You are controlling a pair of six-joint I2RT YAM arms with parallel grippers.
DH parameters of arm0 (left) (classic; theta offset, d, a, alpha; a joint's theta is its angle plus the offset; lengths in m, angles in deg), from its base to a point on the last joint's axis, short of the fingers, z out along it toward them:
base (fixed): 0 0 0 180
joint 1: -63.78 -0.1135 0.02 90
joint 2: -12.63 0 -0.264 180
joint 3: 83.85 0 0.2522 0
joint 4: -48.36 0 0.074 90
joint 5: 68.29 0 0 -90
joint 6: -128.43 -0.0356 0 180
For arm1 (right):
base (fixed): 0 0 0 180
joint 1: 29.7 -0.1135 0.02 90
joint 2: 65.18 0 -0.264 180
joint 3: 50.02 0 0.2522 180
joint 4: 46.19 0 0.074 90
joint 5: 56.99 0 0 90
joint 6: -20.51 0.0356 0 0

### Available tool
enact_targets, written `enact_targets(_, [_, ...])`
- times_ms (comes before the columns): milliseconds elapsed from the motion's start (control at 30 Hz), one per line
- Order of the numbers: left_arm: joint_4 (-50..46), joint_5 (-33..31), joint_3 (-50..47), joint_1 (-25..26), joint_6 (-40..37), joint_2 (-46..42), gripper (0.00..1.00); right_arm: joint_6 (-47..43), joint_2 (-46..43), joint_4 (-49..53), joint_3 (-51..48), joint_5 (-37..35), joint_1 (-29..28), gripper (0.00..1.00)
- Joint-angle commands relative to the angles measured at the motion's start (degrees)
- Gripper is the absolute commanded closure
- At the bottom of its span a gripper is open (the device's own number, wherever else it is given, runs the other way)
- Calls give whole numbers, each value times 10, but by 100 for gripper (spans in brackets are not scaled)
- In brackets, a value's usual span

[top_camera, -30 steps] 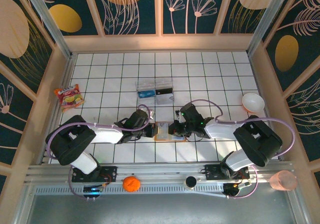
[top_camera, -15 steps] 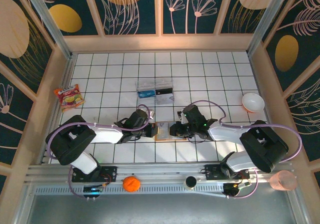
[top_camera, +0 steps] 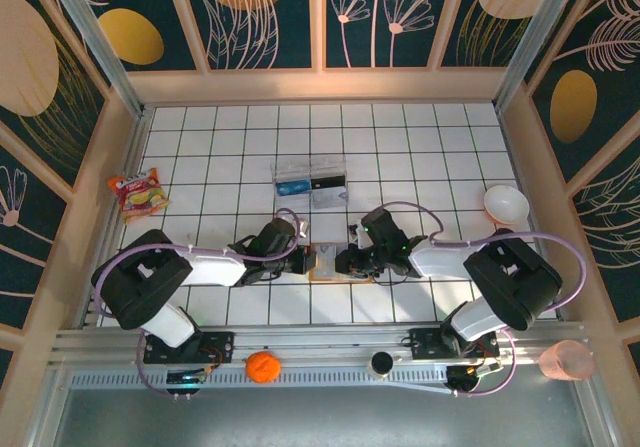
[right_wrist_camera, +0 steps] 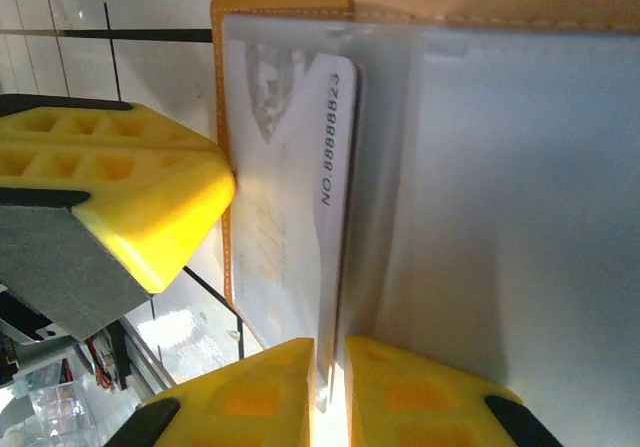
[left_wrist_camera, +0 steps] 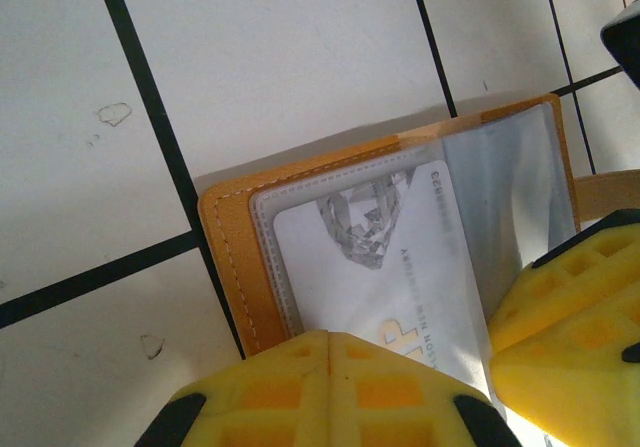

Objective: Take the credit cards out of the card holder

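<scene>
Right arm has swung its elbow out and come back over the last second. The card holder (top_camera: 328,264) has not moved on the table (top_camera: 200,147); it lies open between the two end effectors, at the near middle.

Right end effector (right_wrist_camera: 329,392): jaws almost closed, and the edge of a pale credit card (right_wrist_camera: 295,167) sits in the thin gap between them. I read this as a fresh pinch on the card, so the pull is set up but not yet made. The card is still mostly inside its clear pocket.

Left end effector (left_wrist_camera: 328,392): fully closed, tips down on the holder's left edge. It looks like a pin to keep the leather from following the card. I cannot tell whether a flap is caught between the tips.

Around:
- clear plastic box (top_camera: 310,180) just beyond the holder, with something blue inside
- snack packet (top_camera: 140,193) far left
- white bowl (top_camera: 505,204) far right
- orange fruit (top_camera: 262,366) and pink cup (top_camera: 565,359) off the near edge of the table

In the way: the left end effector's yellow finger (right_wrist_camera: 130,197) sits right beside the card. My guess is the pocket lip will drag, and a thin edge grip may slip.
</scene>
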Motion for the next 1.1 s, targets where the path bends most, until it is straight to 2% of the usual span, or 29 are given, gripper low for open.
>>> enact_targets(0, [-40, 3, -15, -2, 4, 20, 100, -4, 15, -21, 17, 13, 1, 84])
enact_targets(100, [-38, 5, -15, -2, 6, 19, 100, -2, 25, -26, 17, 13, 1, 86])
enact_targets(233, [-41, 0, -18, -2, 8, 14, 100, 4, 20, -27, 11, 3, 2, 100])
enact_targets(667, [-50, -16, -27, -9, 12, -9, 100, 11, -47, 28, -20, -55, 6, 100])
enact_targets(867, [-51, -18, -27, -13, 9, -13, 100, 12, -58, 38, -26, -64, 7, 100])
enact_targets(1000, [-37, 0, -27, -13, 6, -28, 100, -20, -64, 44, -8, -54, 4, 100])
enact_targets(1067, [-31, 2, -30, -14, 8, -46, 93, -36, -67, 62, 10, -66, -3, 89])
